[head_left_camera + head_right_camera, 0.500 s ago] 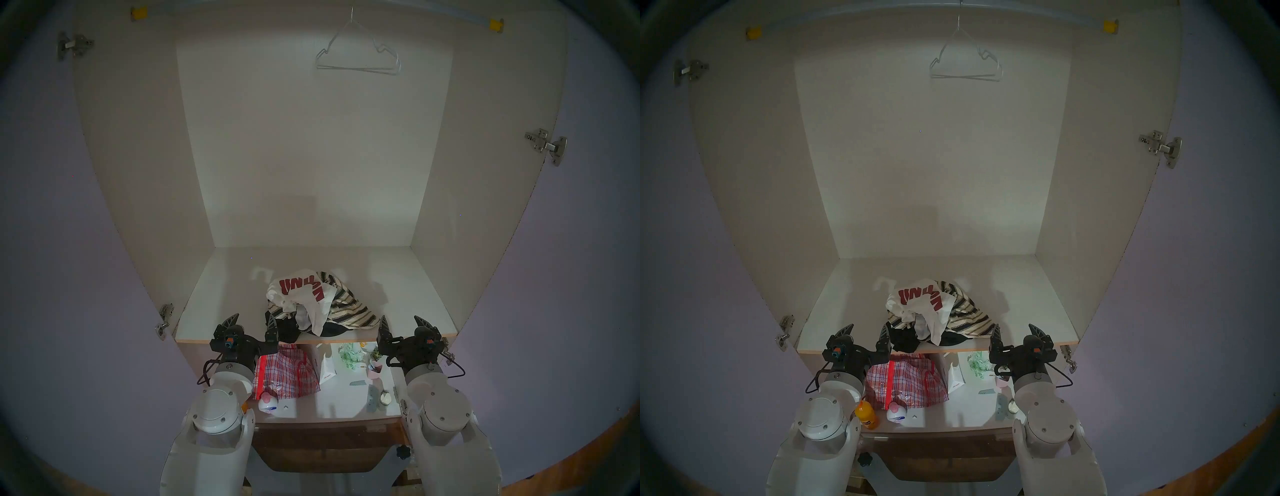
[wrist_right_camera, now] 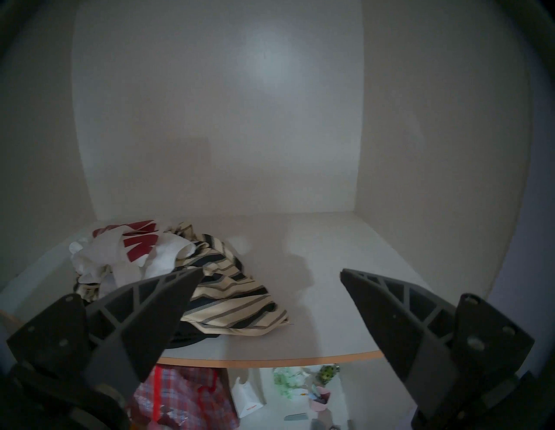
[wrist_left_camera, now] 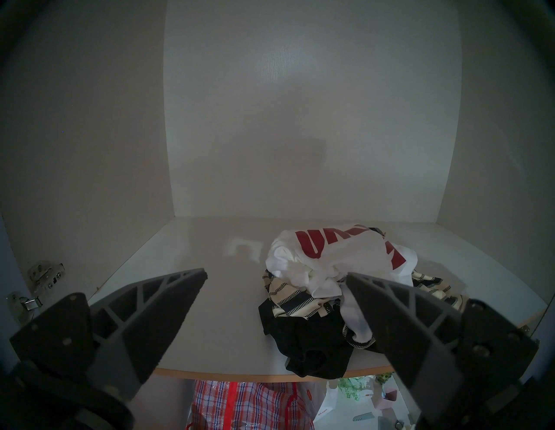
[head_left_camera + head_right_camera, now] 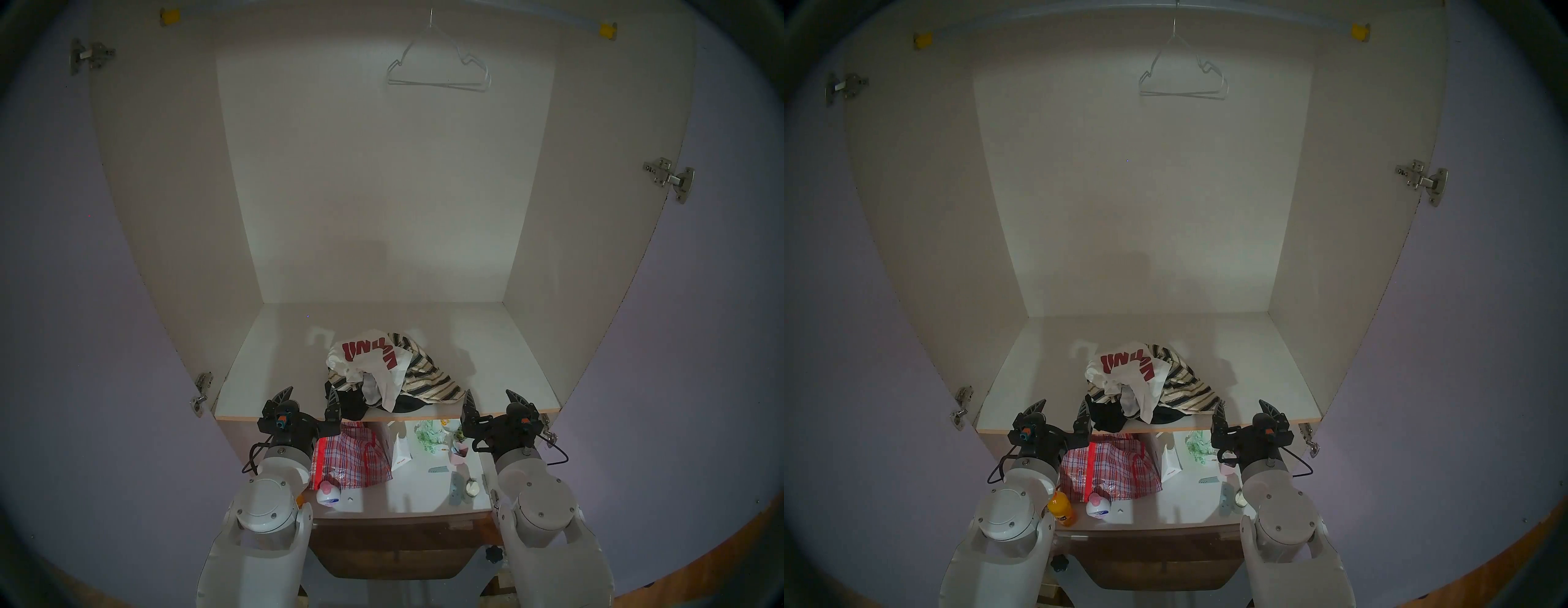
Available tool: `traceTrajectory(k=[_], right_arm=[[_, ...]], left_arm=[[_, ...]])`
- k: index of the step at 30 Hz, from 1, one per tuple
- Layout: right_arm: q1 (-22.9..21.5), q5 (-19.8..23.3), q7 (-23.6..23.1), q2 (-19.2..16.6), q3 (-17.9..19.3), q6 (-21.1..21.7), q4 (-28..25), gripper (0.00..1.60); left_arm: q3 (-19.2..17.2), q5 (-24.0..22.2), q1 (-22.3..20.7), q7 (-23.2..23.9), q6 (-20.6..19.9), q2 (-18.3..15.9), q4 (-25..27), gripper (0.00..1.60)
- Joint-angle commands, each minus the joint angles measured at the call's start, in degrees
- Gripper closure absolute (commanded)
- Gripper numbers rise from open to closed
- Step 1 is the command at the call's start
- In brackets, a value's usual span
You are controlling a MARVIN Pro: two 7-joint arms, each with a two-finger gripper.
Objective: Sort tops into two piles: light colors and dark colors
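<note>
Left gripper (image 4: 310,394) is hovering at the counter (image 4: 263,361) front edge, jaws wide open, holding nothing, w/ the black top (image 4: 345,403) just beside its right finger. Tops are all lying in one heap mid-counter, near the front: white top (image 4: 365,361) w/ red letters sitting uppermost, striped top (image 4: 428,382) spreading out rightward, black underneath. Checked bag (image 4: 352,458) is sitting on the lower shelf. Right gripper (image 4: 492,397) is hovering by the front edge too, jaws wide open & empty, near the striped top's right hem.
</note>
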State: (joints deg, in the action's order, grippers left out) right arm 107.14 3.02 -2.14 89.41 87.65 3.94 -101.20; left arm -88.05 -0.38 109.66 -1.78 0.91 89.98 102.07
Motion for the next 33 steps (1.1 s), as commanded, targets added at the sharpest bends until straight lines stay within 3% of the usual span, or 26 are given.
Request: traceTrajectory(k=[1, 6, 10, 15, 21, 31, 33], right_arm=[[-3.4, 2.8, -3.2, -0.3, -0.1, 2.9, 2.0, 0.00], [-8.7, 8.6, -9.5, -1.1, 0.9, 11.0, 6.5, 0.00], [-12.8, 10.1, -15.1, -3.3, 0.0, 9.9, 10.9, 0.00], [-17.9, 11.6, -21.7, -3.4, 0.1, 12.2, 16.5, 0.00], [-24.0, 9.4, -25.9, -2.8, -1.5, 8.3, 24.9, 0.00], [-32.9, 8.6, -26.6, -0.4, -4.2, 4.4, 34.7, 0.00], [-36.9, 9.4, -29.7, -0.2, -5.6, 4.2, 40.3, 0.00]], left_arm=[[0.1, -0.1, -0.3, 0.2, 0.3, 0.0, 1.4, 0.00], [0.1, -0.1, -0.4, 0.2, 0.3, 0.0, 1.4, 0.00], [0.1, -0.1, -0.4, 0.2, 0.3, 0.0, 1.4, 0.00], [0.1, -0.1, -0.3, 0.2, 0.3, 0.0, 1.4, 0.00], [0.1, -0.1, -0.4, 0.1, 0.3, 0.0, 1.3, 0.00], [0.2, -0.1, -0.4, 0.1, 0.3, 0.0, 1.3, 0.00], [0.2, -0.1, -0.4, 0.1, 0.3, 0.0, 1.3, 0.00]])
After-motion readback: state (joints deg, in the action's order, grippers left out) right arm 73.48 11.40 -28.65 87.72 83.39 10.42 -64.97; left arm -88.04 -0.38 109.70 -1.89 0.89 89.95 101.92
